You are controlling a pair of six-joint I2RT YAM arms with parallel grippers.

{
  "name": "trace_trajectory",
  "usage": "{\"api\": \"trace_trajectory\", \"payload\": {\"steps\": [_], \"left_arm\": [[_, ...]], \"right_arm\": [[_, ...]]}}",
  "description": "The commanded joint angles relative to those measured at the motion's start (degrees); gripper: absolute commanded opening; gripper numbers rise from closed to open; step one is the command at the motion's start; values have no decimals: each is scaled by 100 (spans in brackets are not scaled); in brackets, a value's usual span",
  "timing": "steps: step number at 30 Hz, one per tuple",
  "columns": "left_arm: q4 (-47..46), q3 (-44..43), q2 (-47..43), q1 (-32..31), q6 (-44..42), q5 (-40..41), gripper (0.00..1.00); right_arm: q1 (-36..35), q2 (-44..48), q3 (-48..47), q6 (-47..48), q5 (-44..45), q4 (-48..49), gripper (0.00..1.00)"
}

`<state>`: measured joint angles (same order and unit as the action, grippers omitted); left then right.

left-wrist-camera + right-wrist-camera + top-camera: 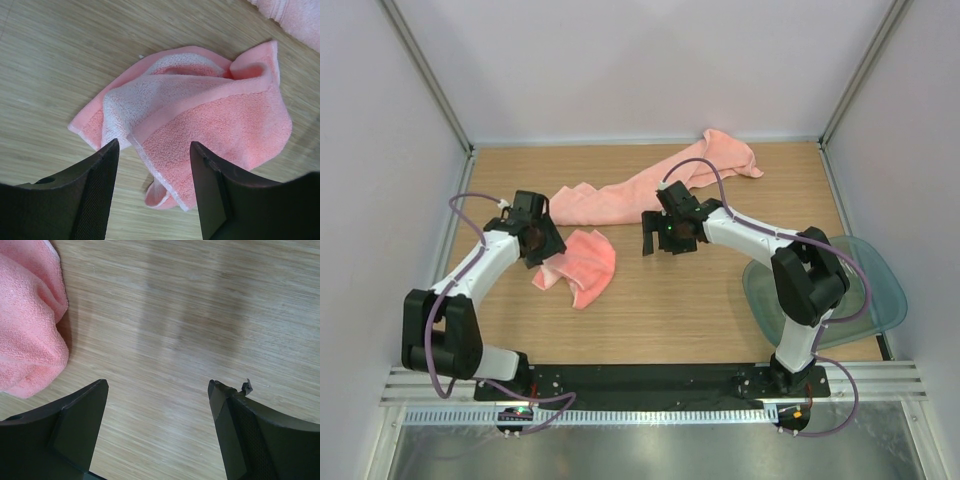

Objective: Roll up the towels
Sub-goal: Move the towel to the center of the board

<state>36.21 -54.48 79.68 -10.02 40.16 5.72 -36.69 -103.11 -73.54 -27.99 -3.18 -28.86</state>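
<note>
The small towel (578, 262) lies crumpled on the tabletop (720, 310), just in front of the left claw (546, 243). The long towel (650, 185) stretches in a loose band toward the far right corner, well apart from the tray (880, 290). Neither towel is rolled yet.

The left claw hovers over the small towel's near edge with its jaws partly spread and nothing between them. The right claw (667, 243) stands wide over bare wood and holds nothing, with a pink fold just off to its side.

The step in hand looks like taking hold of the small towel. It is doubled over itself, so it would probably roll lopsided as it lies. A sound approach would be to pinch the hemmed corner nearest the left claw and draw it out flat. The right claw could pin the opposite edge. Rolling would then start from a straight end under even tension. A deep bite risks gathering two layers at once.

Both towels are soft salmon terry with a fuzzy, looped pile, and they are limp enough to slump into folds. The small one carries a pale whitish band and a thin stitched hem. The tabletop is smooth, fine-grained wood, so cloth may slide on it rather than grip. The tray is translucent, rounded plastic.
</note>
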Motion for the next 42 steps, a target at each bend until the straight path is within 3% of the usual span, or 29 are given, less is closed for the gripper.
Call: {"api": "trace_trajectory", "payload": {"steps": [1,8,14,24,27,33,42], "left_arm": [[-272,51,135,18,62,140,59],[-456,78,311,9,97,18,53],[-509,87,320,9,123,-71,42],[-623,113,267,18,44,-220,3],[-632,148,250,9,36,-273,6],[-597,236,162,9,44,-203,21],[-492,376,4,0,62,-62,23]], "right_arm": [[-31,248,6,30,-69,82,88],[-31,239,15,74,-34,82,87],[-31,212,32,109,-7,65,86],[-31,177,103,127,-16,74,84],[-32,195,120,136,-16,74,84],[-32,204,129,144,-16,74,84],[-32,168,129,118,-51,82,84]]}}
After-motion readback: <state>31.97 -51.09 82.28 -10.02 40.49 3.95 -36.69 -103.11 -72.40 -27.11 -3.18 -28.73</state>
